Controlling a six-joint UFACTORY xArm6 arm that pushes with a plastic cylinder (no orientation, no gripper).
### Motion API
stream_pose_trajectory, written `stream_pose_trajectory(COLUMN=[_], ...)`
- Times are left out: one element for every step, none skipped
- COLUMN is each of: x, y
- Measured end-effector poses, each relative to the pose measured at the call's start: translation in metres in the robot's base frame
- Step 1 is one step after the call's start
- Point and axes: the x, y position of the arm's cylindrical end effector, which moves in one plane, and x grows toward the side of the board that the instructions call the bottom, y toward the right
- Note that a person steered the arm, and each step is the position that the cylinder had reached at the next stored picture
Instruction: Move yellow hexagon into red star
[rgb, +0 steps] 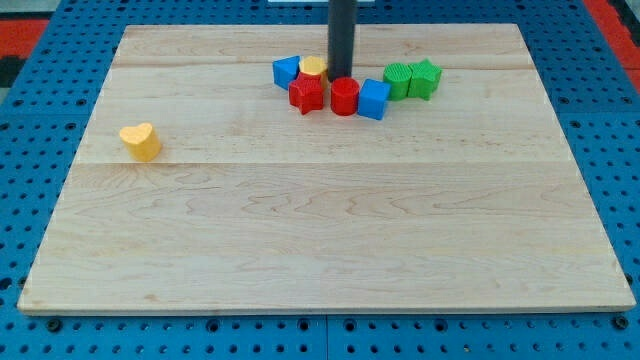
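Note:
The yellow hexagon lies near the view's top centre, touching the red star just below it. My tip stands right of the yellow hexagon, close beside it, and just above the red cylinder. The red star partly hides the hexagon's lower front.
A blue block sits left of the hexagon. A blue cube sits right of the red cylinder. Two green blocks lie further right. A yellow heart lies alone at the view's left. The wooden board has edges all round.

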Motion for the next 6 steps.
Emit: stream_pose_trajectory(x=[-0.004, -0.013, -0.018, -0.039, -0.045, -0.045], y=[-0.032, -0.030, -0.001, 0.024, -0.025, -0.099])
